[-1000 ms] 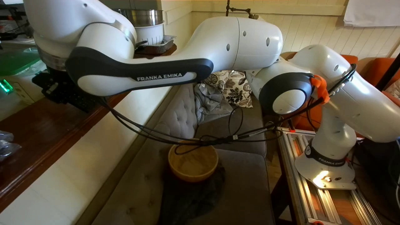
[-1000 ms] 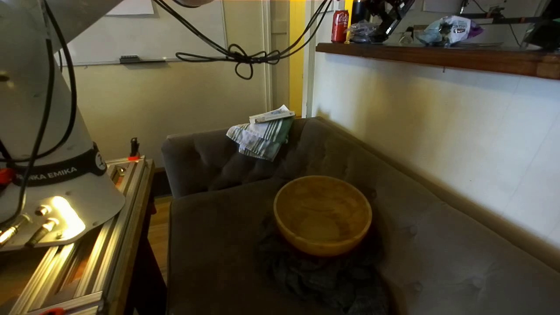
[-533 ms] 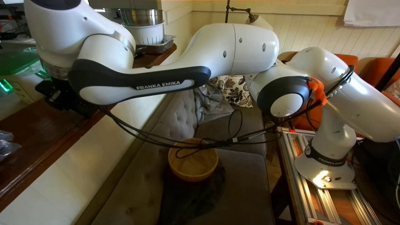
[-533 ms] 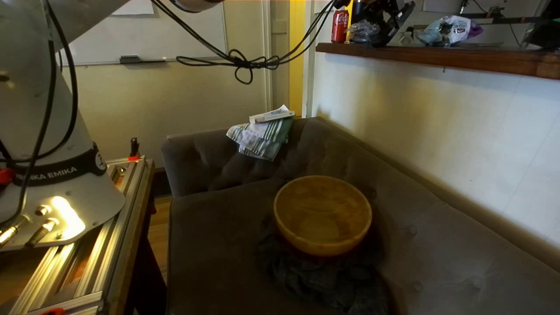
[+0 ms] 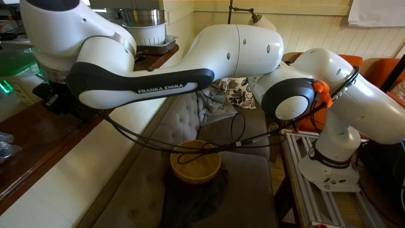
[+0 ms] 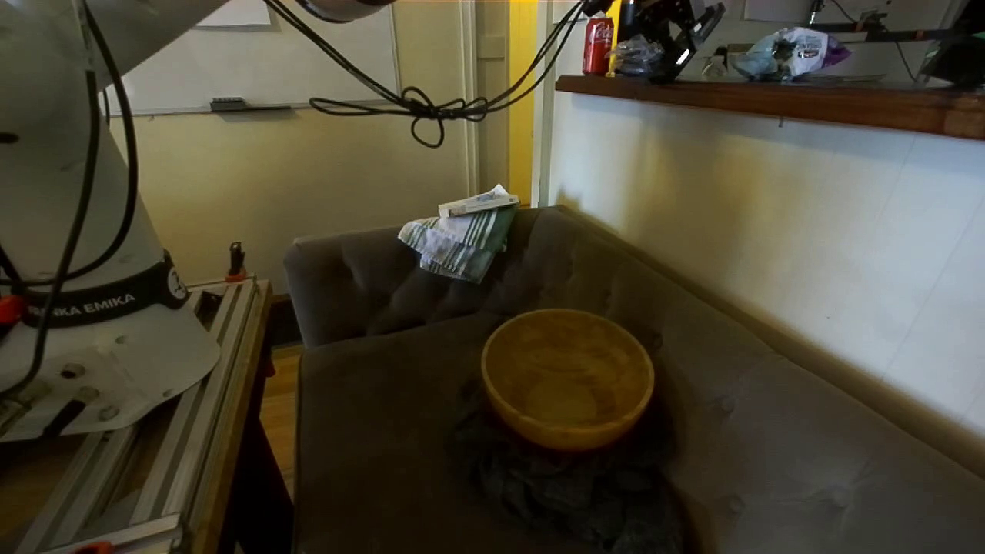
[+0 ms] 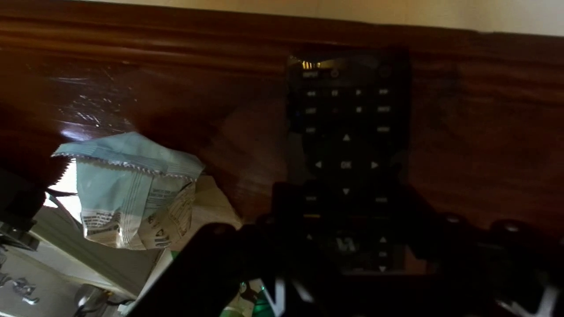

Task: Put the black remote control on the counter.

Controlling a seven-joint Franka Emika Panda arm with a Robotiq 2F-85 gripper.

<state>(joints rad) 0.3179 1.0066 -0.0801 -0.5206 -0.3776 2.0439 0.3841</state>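
Note:
The black remote control (image 7: 346, 110) lies lengthwise between my gripper's fingers (image 7: 346, 193) in the wrist view, its buttons facing the camera. The fingers are shut on its sides near its lower half. The glossy reddish-brown counter (image 7: 476, 132) is right behind the remote, with its front edge at the top of the wrist view. In an exterior view, the gripper (image 5: 60, 99) is low over the counter (image 5: 44, 136), partly hidden by the arm. It also shows low over the counter (image 6: 808, 96) at the top of an exterior view (image 6: 673, 38). Whether the remote touches the counter I cannot tell.
On the counter stand a snack bag (image 7: 132, 193), a red can (image 6: 599, 46), crumpled clear plastic (image 5: 8, 147) and a metal pot (image 5: 144, 17). A green-lidded box (image 5: 17, 68) is beyond it. A wooden bowl (image 6: 568, 377) sits on the grey sofa (image 6: 385, 415) below.
The arm and gripper, with the remote, came down towards the counter, then shifted slightly left in an exterior view. The bright light on the robot's base has gone.

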